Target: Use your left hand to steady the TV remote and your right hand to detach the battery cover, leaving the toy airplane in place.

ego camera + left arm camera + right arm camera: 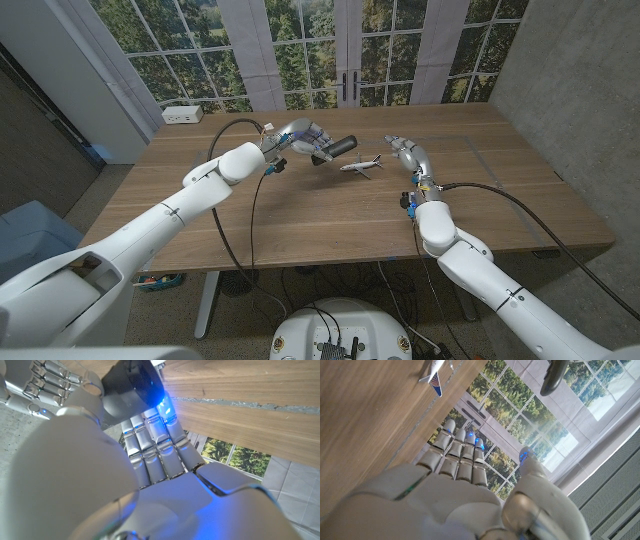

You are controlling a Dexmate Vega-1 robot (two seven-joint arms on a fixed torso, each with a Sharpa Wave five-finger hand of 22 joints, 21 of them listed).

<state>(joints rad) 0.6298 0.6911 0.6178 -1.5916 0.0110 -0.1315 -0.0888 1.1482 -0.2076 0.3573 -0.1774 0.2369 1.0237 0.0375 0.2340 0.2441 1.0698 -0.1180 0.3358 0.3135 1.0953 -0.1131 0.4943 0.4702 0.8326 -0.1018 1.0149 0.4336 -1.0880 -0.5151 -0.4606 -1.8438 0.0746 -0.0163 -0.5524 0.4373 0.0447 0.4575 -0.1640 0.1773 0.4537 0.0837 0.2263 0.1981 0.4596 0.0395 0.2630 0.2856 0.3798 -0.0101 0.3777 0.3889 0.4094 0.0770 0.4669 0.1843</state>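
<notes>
My left hand (300, 135) grips a black TV remote (340, 146) and holds it off the wooden table (300, 215) at the far middle; one end of the remote sticks out toward my right hand. In the left wrist view my fingers (155, 445) wrap around the dark remote (132, 387). A small white toy airplane (362, 165) stands on the table between the hands, just below the remote's free end. My right hand (408, 155) hovers right of the airplane with straight fingers (457, 450), holding nothing. The right wrist view shows the airplane's tail (436, 372) and the remote's end (554, 375).
A white box (182, 115) sits at the table's far left corner. Large windows stand behind the table. Black cables (250, 205) trail from both arms across the tabletop. A blue bin (25, 235) stands on the floor at the left.
</notes>
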